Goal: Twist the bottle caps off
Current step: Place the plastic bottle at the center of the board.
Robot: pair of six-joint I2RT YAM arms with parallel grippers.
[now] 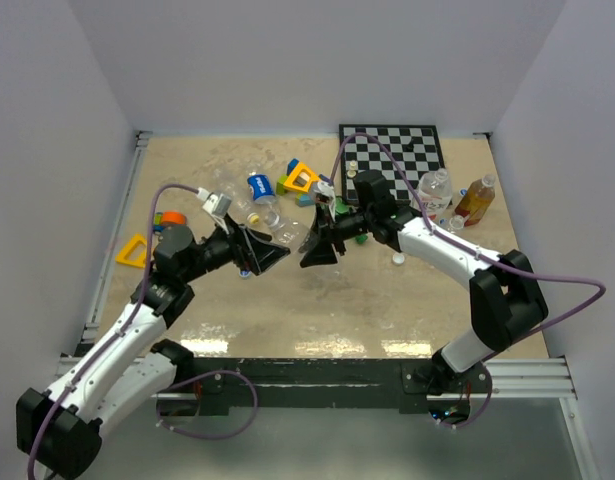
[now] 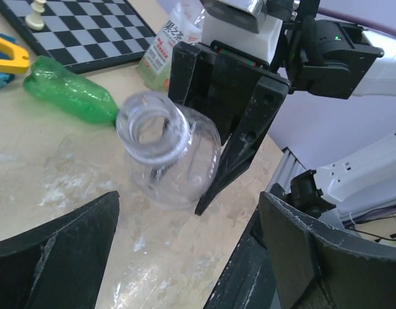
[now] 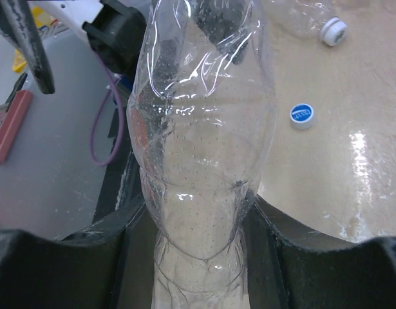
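My right gripper (image 3: 194, 212) (image 1: 322, 245) is shut on a crumpled clear bottle (image 3: 201, 148), its fingers pressing the body from both sides. In the left wrist view the bottle's neck (image 2: 152, 129) points at the camera, open, with no cap on it. Just in front of that neck, my left gripper (image 2: 188, 199) (image 1: 272, 255) is open with nothing between its fingers. A blue bottle cap (image 3: 302, 116) lies loose on the table beside the held bottle. Another clear bottle lying farther off keeps its white cap (image 3: 331, 30).
A green bottle (image 2: 69, 90) lies near the chessboard (image 1: 392, 150). A labelled clear bottle (image 1: 435, 190) and an orange-filled bottle (image 1: 477, 200) stand at the right. Toy blocks (image 1: 302, 180) and a blue-labelled bottle (image 1: 259, 190) lie behind the grippers; a yellow triangle (image 1: 132, 250) lies at the left.
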